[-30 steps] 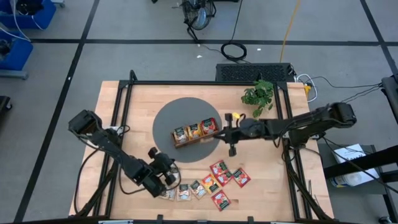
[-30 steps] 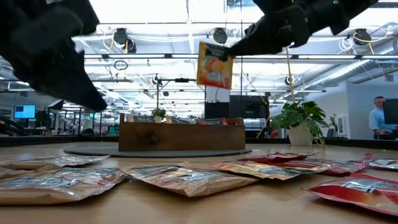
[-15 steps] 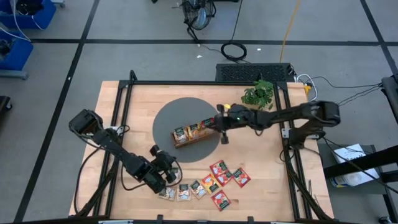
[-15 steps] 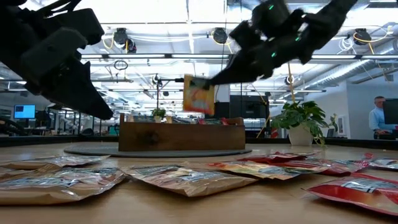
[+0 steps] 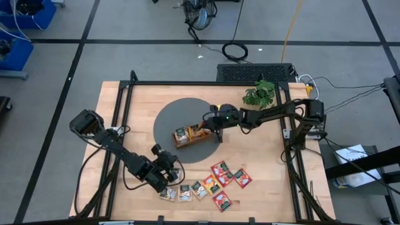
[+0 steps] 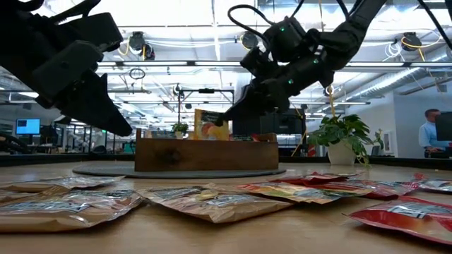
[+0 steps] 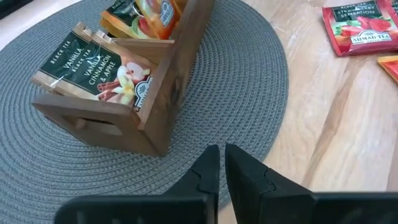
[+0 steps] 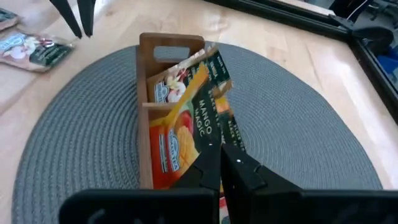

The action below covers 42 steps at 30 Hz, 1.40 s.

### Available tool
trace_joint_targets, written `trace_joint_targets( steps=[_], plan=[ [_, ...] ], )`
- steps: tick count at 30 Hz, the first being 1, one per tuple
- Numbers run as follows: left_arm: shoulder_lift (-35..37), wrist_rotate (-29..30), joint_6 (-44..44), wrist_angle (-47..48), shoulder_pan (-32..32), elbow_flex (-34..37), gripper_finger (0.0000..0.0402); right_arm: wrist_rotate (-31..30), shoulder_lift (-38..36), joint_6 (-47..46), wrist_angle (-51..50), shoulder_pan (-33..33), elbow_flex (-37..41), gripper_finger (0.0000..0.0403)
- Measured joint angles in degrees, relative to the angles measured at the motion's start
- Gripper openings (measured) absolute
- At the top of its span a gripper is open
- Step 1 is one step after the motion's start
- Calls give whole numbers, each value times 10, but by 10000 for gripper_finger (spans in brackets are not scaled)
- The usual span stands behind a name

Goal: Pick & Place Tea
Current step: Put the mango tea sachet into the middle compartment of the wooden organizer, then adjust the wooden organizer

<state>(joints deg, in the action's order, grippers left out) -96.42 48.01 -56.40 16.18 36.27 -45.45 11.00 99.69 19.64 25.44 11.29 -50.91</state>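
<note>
Right gripper (image 8: 220, 163) pinched on the corner of an orange mango sachet (image 8: 202, 118), tilted above the middle compartment of the wooden tray (image 8: 145, 112) just ahead of the fingers; more orange sachets (image 8: 171, 149) standing below; a vanilla sachet (image 8: 169, 84) in the compartment beyond; round grey mat (image 8: 298, 143) underneath; loose sachets (image 8: 31, 46) well ahead beside the other arm's shut fingers (image 8: 78, 15)

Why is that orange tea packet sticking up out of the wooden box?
The right gripper holds the mango sachet tilted, half above the wooden tray, not yet seated in a compartment. Nothing looks spilled or damaged.
</note>
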Motion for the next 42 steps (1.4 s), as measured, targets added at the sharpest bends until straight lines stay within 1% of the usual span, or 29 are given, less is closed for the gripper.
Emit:
trace_joint_targets(
  steps=[8, 12, 16, 23, 27, 28, 29, 31, 33, 34, 36, 38, 40, 42],
  plan=[
    [0, 7, 5, -3, -4, 0, 9, 0, 7, 6, -6, 0, 0, 0],
    [0, 9, 10, -20, -17, 0, 4, -2, 8, -11, -9, -5, 0, 4],
    [0, 1, 21, -33, -29, 0, 16, -3, 8, -16, -6, -5, 0, 40],
    [0, 0, 3, -32, -45, 0, 40, -6, 8, -51, 9, -4, 0, 117],
    [0, 0, -2, -25, -45, 0, 41, -8, -5, -52, -4, -4, 1, 140],
    [0, -1, -9, -19, -43, 0, 41, -18, -15, -45, -17, -4, 1, 143],
    [0, -5, -22, -10, -40, 0, 41, -41, -28, -35, -30, -8, 1, 143],
    [0, -17, -57, 14, -31, 0, 41, -117, -62, -10, -68, -19, 9, 136],
    [-7, -20, -88, 23, -20, 0, 41, -201, -92, 8, -90, -30, 26, 119],
    [-12, -20, -95, 19, -14, 3, 39, -227, -107, 13, -90, -33, 40, 107],
    [-21, -19, -101, 14, -7, 9, 31, -241, -134, 16, -81, -34, 73, 80],
    [-34, -20, -111, 0, -7, 14, 19, -243, -158, 10, -45, -34, 112, 48],
    [-47, -37, -140, 1, -10, 22, 6, -244, -174, -6, -1, -33, 152, 16],
    [-50, -44, -172, 4, -10, 31, 6, -244, -187, -26, 43, -30, 193, 7]
  ],
)
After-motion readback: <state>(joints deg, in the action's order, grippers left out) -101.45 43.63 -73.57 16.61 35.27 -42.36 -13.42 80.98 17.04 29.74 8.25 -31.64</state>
